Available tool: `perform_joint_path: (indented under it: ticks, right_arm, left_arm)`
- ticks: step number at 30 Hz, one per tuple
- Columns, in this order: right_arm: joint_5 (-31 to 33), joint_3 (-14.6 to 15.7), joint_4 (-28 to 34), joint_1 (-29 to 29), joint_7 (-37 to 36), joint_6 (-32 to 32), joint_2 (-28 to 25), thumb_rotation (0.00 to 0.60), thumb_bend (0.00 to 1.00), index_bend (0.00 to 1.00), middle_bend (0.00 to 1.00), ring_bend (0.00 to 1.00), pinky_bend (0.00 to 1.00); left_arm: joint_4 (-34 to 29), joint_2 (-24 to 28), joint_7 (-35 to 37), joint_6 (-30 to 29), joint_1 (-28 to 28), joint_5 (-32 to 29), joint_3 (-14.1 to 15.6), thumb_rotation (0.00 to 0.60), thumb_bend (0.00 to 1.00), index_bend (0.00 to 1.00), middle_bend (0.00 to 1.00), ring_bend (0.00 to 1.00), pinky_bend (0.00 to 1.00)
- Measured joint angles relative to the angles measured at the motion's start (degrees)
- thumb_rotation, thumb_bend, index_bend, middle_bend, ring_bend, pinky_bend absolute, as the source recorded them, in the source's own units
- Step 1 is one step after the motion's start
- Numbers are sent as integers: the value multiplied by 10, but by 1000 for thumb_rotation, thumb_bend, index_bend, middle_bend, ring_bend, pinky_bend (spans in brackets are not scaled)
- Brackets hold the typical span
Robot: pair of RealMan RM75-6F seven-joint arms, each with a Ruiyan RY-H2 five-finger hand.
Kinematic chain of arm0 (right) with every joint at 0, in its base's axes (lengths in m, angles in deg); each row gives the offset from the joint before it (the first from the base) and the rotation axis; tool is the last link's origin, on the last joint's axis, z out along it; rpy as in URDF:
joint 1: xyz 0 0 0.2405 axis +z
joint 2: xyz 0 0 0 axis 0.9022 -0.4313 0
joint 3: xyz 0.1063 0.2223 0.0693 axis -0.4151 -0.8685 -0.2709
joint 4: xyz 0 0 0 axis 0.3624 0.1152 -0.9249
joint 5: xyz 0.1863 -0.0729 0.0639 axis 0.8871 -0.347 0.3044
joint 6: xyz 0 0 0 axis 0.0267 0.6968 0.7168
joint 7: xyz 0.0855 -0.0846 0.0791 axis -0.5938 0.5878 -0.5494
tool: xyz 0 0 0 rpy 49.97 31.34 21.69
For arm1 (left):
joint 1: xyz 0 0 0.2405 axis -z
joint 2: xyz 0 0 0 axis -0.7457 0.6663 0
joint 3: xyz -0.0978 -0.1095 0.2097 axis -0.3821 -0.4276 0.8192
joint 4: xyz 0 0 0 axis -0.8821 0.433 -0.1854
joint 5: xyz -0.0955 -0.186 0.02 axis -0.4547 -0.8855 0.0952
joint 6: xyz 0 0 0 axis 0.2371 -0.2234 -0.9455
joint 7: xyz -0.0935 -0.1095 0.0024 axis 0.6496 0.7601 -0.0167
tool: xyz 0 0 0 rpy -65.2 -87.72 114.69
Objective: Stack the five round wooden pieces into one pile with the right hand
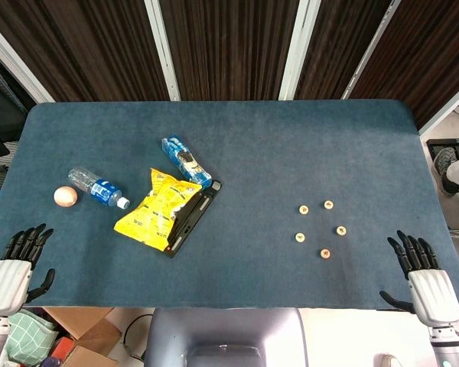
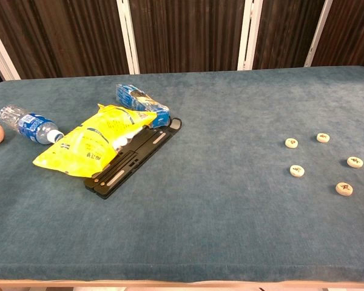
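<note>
We see both hands hovering at the near edge of the blue table (image 1: 291, 138), palms down with fingers pointing away from the robot. The right hand (image 1: 422, 277) is above the near right corner, fingers spread and holding nothing; the left hand (image 1: 15, 264) is above the near left corner, likewise released, its fingers slightly fanned. Neither shows in the chest view. The five round wooden pieces (image 1: 321, 228) lie flat and unstacked in a loose ring on the right side of the table, each apart from the others, somewhat left of and beyond the right hand. On the left half we find a yellow snack bag (image 1: 154, 210) overlapping a black flat device (image 1: 191, 218), a blue packet (image 1: 185, 160) just behind them, a plastic bottle (image 1: 97, 187) lying on its side, and a pale ball (image 1: 65, 196) beside the bottle
</note>
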Motion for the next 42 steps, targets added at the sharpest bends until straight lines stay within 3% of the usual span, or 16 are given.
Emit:
perform_joint_path:
  ticks: [6, 11, 18, 21, 26, 32, 37, 42]
  right_arm:
    - [-11, -2, -13, 7, -4, -3, 12, 600, 157, 8, 0, 0, 0]
    - [-32, -5, -43, 27, -32, -13, 32, 600, 157, 73, 0, 0, 0]
    - [-43, -11, -85, 80, -30, -83, 57, 600, 157, 218, 0, 0, 0]
    - [-32, -20, -104, 112, -20, -140, 69, 600, 166, 354, 0, 0, 0]
    - [-3, -35, -165, 163, -16, -216, 110, 600, 249, 422, 0, 0, 0]
    - [8, -38, -227, 191, -33, -243, 152, 600, 365, 549, 0, 0, 0]
    - [8, -32, -296, 210, -64, -258, 197, 600, 375, 583, 0, 0, 0]
    - [11, -21, -319, 223, -74, -271, 214, 600, 376, 589, 0, 0, 0]
  left_arm:
    - [2, 0, 7, 2, 2, 0, 0, 600, 459, 0, 17, 20, 93]
    - [2, 3, 20, -8, 0, 12, 3, 600, 459, 0, 0, 20, 92]
    - [7, 10, 42, -10, -1, 21, 9, 600, 461, 0, 0, 20, 93]
    - [6, 12, 42, -13, -3, 25, 11, 600, 461, 0, 0, 20, 92]
    - [4, 14, 41, -23, -7, 33, 15, 600, 461, 0, 0, 18, 92]
    - [3, 16, 43, -26, -10, 32, 15, 600, 462, 0, 0, 15, 92]
    - [2, 17, 42, -31, -12, 36, 17, 600, 462, 0, 0, 16, 92]
    - [1, 21, 48, -28, -11, 43, 21, 600, 463, 0, 0, 16, 93]
